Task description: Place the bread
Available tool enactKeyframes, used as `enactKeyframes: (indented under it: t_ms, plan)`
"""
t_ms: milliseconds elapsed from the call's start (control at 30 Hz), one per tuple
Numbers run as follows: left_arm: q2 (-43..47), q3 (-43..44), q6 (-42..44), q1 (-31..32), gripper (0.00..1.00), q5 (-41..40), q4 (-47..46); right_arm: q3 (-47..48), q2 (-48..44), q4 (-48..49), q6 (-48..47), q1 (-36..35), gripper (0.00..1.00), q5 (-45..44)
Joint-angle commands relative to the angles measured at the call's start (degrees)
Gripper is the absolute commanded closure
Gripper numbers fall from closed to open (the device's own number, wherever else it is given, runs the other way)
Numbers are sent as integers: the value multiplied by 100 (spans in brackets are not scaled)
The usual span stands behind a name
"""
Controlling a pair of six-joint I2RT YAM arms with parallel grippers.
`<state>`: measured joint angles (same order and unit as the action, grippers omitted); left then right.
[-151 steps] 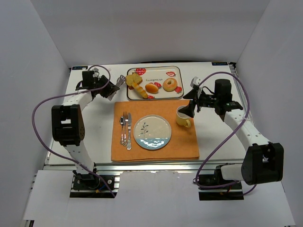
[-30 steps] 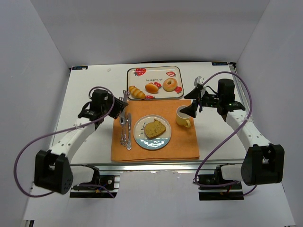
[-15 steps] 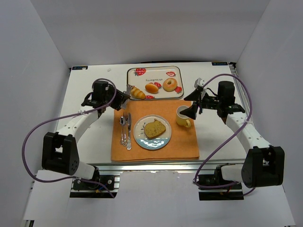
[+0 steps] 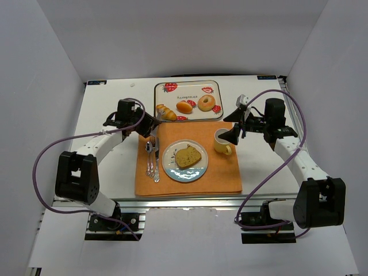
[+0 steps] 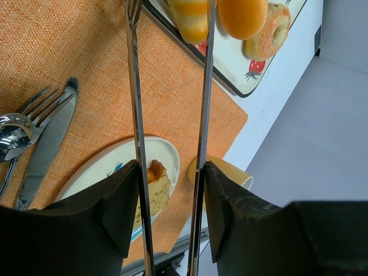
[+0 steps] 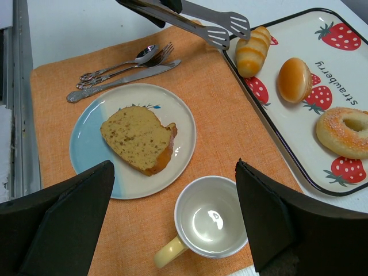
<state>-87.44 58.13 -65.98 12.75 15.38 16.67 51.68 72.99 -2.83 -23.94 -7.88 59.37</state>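
Swinging back toward the tray (image 4: 187, 86) at twelve o'clock, the left gripper (image 4: 142, 122) is clenching empty tongs (image 6: 198, 22); the bread slice (image 4: 187, 156) is now lying on the plate (image 4: 172, 171), so placing looks done. The right gripper (image 4: 232, 134) is hanging released.

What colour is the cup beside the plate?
The cup is yellow outside and white inside. The right wrist view shows it best.
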Motion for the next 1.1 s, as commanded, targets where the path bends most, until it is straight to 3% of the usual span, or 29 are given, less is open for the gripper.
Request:
enactKeyframes:
  t_ms: [0,767,867,1067]
  plan:
    - [-62,243,94,-10,43,202,-137,35,-83,160,57,23,11,127]
    - [-528,243,-302,-19,49,651,-884,-53,-127,160,30,23,11,136]
    - [-581,269,-363,-10,55,686,-972,-62,-136,160,30,23,11,136]
    - [-555,287,-372,-18,77,783,-1078,-62,-171,160,30,23,11,136]
